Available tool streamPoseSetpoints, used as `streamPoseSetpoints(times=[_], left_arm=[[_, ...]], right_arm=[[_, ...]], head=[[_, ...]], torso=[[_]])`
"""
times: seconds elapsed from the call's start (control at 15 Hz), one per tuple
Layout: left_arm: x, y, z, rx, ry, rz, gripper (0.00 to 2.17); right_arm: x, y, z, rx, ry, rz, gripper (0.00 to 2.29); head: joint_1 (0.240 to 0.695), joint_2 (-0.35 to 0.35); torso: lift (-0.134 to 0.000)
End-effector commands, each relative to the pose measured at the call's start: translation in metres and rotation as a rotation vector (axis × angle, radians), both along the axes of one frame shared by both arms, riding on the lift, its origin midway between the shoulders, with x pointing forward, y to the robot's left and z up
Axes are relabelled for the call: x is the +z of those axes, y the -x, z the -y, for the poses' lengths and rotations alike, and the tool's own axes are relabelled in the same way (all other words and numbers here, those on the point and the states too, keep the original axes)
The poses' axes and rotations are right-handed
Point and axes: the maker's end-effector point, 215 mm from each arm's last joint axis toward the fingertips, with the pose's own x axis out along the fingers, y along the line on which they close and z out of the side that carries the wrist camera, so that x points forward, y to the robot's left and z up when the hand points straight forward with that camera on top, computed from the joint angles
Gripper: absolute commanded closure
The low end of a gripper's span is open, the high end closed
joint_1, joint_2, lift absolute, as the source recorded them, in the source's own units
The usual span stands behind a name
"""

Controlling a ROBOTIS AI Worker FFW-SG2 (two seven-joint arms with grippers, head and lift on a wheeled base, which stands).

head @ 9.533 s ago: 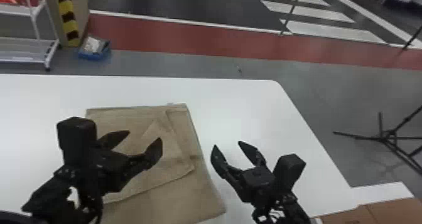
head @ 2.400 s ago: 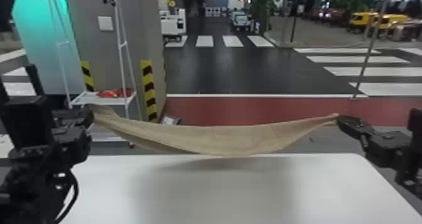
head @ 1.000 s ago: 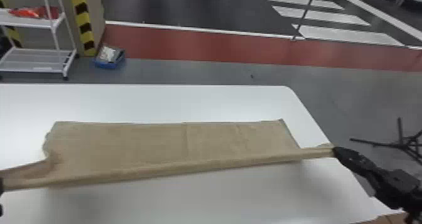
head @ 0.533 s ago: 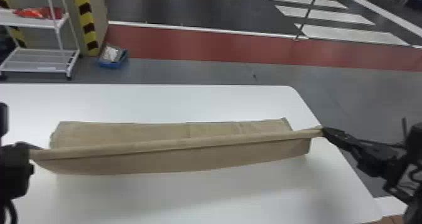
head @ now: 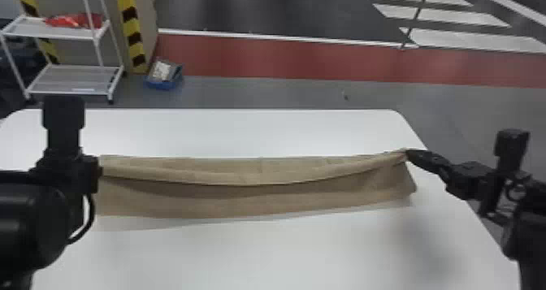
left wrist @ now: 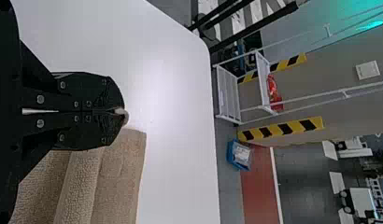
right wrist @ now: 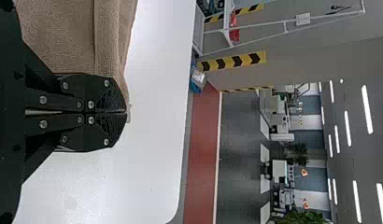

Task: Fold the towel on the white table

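I have my left hand point(head: 90, 173) at the left end of the towel point(head: 243, 204), and the left wrist view puts its fingers together, the tip of this hand point(left wrist: 123, 112) pinching a small bit of cloth at the corner. My right hand point(head: 407, 151) is clamped on the towel's other end; up close, the right hand point(right wrist: 127, 112) has its fingers together too, with fabric caught at the very tips and gathered into creases beside them.

Since the last frame I've carried both hands away from me, and the left one has come inward as well. The edge I'm holding was pulled nearly straight a moment ago; now it dips in the middle. It has also moved up close to the far edge of the layer underneath, so just a thin strip of that layer shows beyond it. The near part of the towel drops toward me in a long band, with a shadow along its lower side; I can't tell how much of it touches the white tabletop point(head: 284, 252).

Past the tabletop's far side, a white shelf rack point(head: 75, 80) stands on the floor to the left, with a blue bin point(head: 160, 83) near it.
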Motion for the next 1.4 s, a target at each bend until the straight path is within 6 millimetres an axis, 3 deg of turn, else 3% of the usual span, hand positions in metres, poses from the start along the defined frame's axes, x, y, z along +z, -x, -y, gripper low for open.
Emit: streamPoseSetpoints(times=[0.0,0.27,0.33,0.4,0.47,0.53,0.6,0.67,0.73,0.87,1.0,1.2,1.33], left_arm=[[-0.007,-0.017,-0.008,0.019,0.003,0.019,1.7],[-0.018,-0.036,-0.014,0.031,0.007,0.031,1.7],[-0.018,-0.042,-0.014,0.029,0.01,0.051,1.46],[-0.016,-0.05,-0.013,0.022,0.014,0.083,1.08],[-0.021,-0.054,-0.009,0.01,0.019,0.076,0.69],[-0.028,-0.057,-0.007,-0.001,0.012,0.064,0.1],[-0.025,-0.066,-0.003,-0.011,0.009,0.097,0.0],[-0.019,-0.075,0.0,-0.02,0.003,0.146,0.0],[-0.019,-0.082,0.0,-0.021,-0.006,0.161,0.0],[-0.02,-0.091,-0.008,-0.002,-0.039,0.175,0.0],[0.007,-0.101,-0.025,0.041,-0.104,0.327,0.0],[-0.023,-0.079,-0.052,0.084,-0.163,0.218,0.02],[-0.035,-0.069,-0.056,0.08,-0.187,0.194,0.03]], right_arm=[[-0.004,-0.009,0.002,-0.01,-0.008,-0.006,1.2],[-0.02,-0.021,0.0,-0.009,0.02,-0.026,1.2],[-0.024,-0.024,-0.003,-0.008,0.023,-0.033,1.2],[-0.029,-0.027,-0.006,-0.004,0.038,-0.043,1.19],[-0.033,-0.03,-0.008,-0.011,0.051,-0.049,0.97],[-0.036,-0.033,-0.014,-0.007,0.065,-0.047,0.52],[-0.039,-0.035,-0.016,-0.01,0.077,-0.046,0.32],[-0.042,-0.037,-0.016,-0.025,0.094,-0.047,0.09],[-0.046,-0.039,-0.014,-0.036,0.112,-0.04,0.02],[-0.045,-0.043,-0.007,-0.069,0.135,-0.024,0.03],[-0.033,-0.041,-0.006,-0.072,0.121,0.03,0.05],[-0.019,-0.035,-0.011,-0.059,0.125,0.084,0.05],[-0.019,-0.029,-0.02,-0.043,0.104,0.063,0.05]], head=[[0.695,-0.142],[0.695,-0.131],[0.695,-0.128],[0.695,-0.124],[0.695,-0.124],[0.695,-0.121],[0.695,-0.12],[0.695,-0.119],[0.695,-0.117],[0.695,-0.117],[0.695,-0.114],[0.695,-0.099],[0.695,-0.081]], torso=[[-0.123],[-0.123],[-0.123],[-0.123],[-0.123],[-0.123],[-0.123],[-0.123],[-0.123],[-0.123],[-0.123],[-0.123],[-0.123]])
